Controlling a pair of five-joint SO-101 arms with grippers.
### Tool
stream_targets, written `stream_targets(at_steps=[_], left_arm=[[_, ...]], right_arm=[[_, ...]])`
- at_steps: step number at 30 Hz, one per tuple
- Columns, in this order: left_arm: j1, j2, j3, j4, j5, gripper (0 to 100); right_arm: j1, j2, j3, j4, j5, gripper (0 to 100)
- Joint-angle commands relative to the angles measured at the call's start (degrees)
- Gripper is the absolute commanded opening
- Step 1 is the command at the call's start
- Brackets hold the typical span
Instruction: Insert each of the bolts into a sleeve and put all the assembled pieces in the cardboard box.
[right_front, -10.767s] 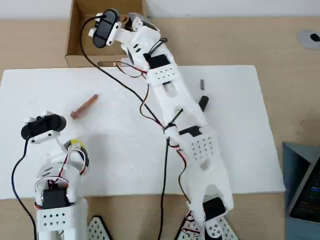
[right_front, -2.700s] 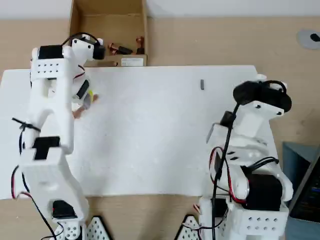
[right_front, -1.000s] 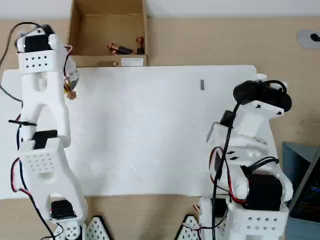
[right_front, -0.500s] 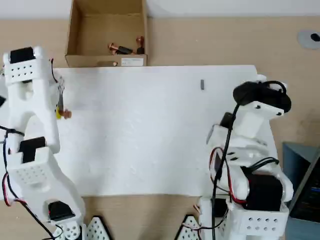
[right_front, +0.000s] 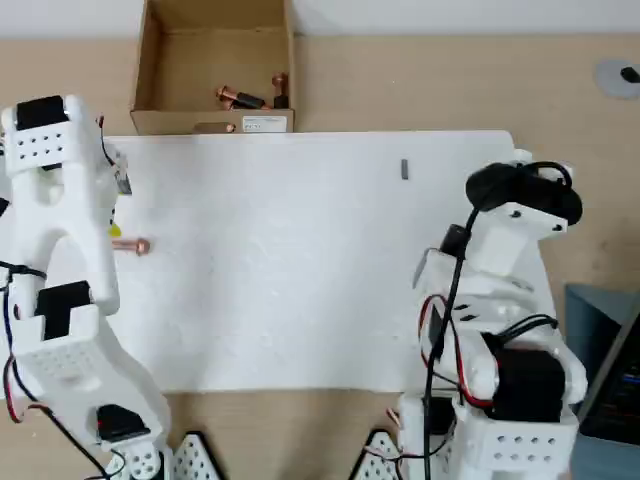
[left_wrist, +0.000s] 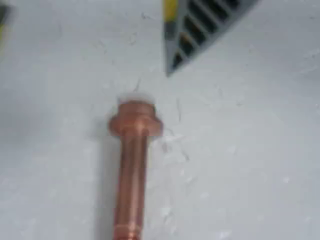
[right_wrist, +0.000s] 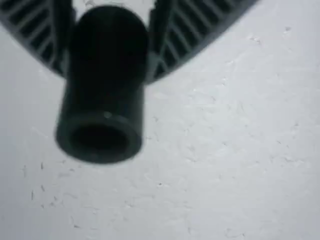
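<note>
A copper bolt (right_front: 131, 246) lies flat on the white foam sheet (right_front: 300, 260) near its left edge. My left gripper (right_front: 116, 215) hangs just above and behind it, open, with one ridged finger (left_wrist: 195, 30) over the bolt's head (left_wrist: 135, 122) and nothing held. At the sheet's right side my right gripper (right_wrist: 105, 45) is shut on a black sleeve (right_wrist: 102, 100), held just above the foam with its open bore facing out. The cardboard box (right_front: 160, 60) stands behind the sheet at the left, with assembled copper and black pieces (right_front: 250, 97) inside.
A small dark grey pin-like piece (right_front: 404, 169) lies on the foam toward the back right. The wide middle of the sheet is bare. A dark device (right_front: 605, 380) sits off the sheet at the right edge.
My left arm swung forward along the foam's left edge with the bolt, and the bolt now lies on the foam, let go. The right arm has not moved.
</note>
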Motion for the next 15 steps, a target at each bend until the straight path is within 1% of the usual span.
stream_targets(at_steps=[1,4,8,10,15], left_arm=[[0.7,-3.4,-1.1,0.5,-0.4,23],[0.5,-3.4,-1.1,0.5,-5.7,14],[0.2,-5.6,-1.2,0.5,-17.4,0],[0.5,-7.5,-0.8,0.6,-22.4,1],[0.7,-13.0,-1.1,0.6,-31.8,0]], right_arm=[[0.5,-0.4,-3.5,0.1,-0.4,0.9],[0.5,-0.4,-3.5,0.1,-0.4,0.9],[0.5,-0.4,-3.5,0.1,-0.4,0.9],[0.5,-0.4,-3.5,0.1,-0.4,0.9],[0.5,-0.4,-3.5,0.1,-0.4,0.9]])
